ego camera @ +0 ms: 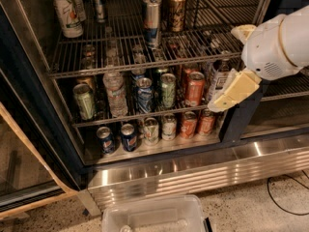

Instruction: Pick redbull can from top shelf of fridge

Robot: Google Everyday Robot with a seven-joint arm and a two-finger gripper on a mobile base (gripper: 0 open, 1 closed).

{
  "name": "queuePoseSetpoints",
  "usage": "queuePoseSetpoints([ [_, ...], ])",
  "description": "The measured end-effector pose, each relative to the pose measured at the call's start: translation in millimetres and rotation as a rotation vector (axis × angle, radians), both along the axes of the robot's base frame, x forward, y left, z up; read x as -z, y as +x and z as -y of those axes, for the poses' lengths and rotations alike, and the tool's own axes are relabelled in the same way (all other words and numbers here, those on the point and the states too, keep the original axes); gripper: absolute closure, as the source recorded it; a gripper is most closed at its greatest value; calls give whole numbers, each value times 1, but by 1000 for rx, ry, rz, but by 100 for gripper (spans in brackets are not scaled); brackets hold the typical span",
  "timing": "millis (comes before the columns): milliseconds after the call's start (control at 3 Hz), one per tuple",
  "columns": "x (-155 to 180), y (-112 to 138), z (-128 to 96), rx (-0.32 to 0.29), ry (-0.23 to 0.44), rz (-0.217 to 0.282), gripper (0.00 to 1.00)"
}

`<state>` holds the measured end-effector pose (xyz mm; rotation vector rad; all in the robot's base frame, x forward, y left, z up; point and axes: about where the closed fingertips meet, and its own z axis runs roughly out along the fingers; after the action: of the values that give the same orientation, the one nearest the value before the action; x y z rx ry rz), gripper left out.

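The redbull can (pixel 151 19), slim, silver and blue, stands upright near the middle of the top shelf (pixel 116 57), a silver wire rack in the fridge (pixel 203 166). My gripper (pixel 228 96), cream-coloured on a white arm, hangs at the right in front of the middle rack's right end. It is below and well to the right of the redbull can and holds nothing that I can see. A wider white can with orange and green marks (pixel 67 14) stands at the shelf's left. A gold-brown can (pixel 177 8) stands just right of the redbull can.
The lower racks hold several cans and bottles, among them an orange can (pixel 195 88) and a water bottle (pixel 116 93). The fridge's dark centre post (pixel 241 120) is beside my gripper. A clear plastic bin (pixel 154 215) sits on the floor in front. A cable (pixel 285 197) lies at the bottom right.
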<state>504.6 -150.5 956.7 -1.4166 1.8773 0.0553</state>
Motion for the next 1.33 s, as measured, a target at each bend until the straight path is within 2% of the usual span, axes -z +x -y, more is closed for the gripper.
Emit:
queuePoseSetpoints([
  [333, 0, 0, 0, 0, 0, 0, 0],
  [667, -10, 7, -15, -5, 58, 75, 0],
  [1333, -49, 29, -57, -13, 257, 323, 0],
])
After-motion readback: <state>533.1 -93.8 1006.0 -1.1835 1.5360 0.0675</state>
